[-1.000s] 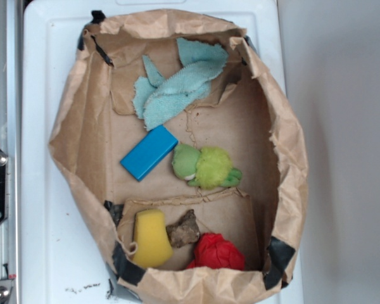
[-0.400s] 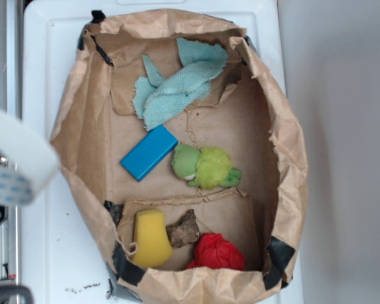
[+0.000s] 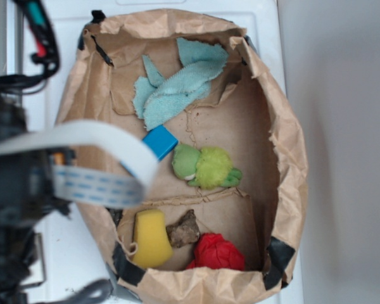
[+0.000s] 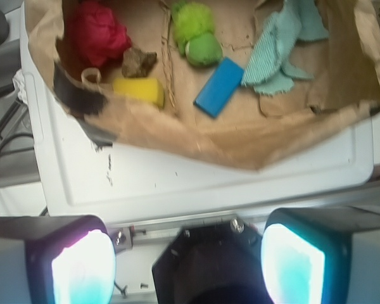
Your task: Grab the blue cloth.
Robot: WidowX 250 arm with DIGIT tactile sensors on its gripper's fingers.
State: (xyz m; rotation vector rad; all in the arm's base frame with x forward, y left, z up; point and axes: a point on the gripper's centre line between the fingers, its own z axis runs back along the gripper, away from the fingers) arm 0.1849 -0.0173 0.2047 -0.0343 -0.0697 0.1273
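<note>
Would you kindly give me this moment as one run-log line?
phase: approach | claw: open, empty, outside paper bag | blue cloth: untouched at bag's far end | beside it: blue block

A white moulded tray (image 3: pixel 57 253) fills the scene — scuffed with small dark marks near its lower left edge. To its right lies a plain grey floor (image 3: pixel 348 152), evenly lit. A metal rail (image 4: pixel 240 212) borders the tray's side.

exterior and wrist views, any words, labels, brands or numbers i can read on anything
None can be read in either view.
The black scuffs on the white tray are marks, not letters.
The blue block, blue cloth and paper bag bear no print that shows.
</note>
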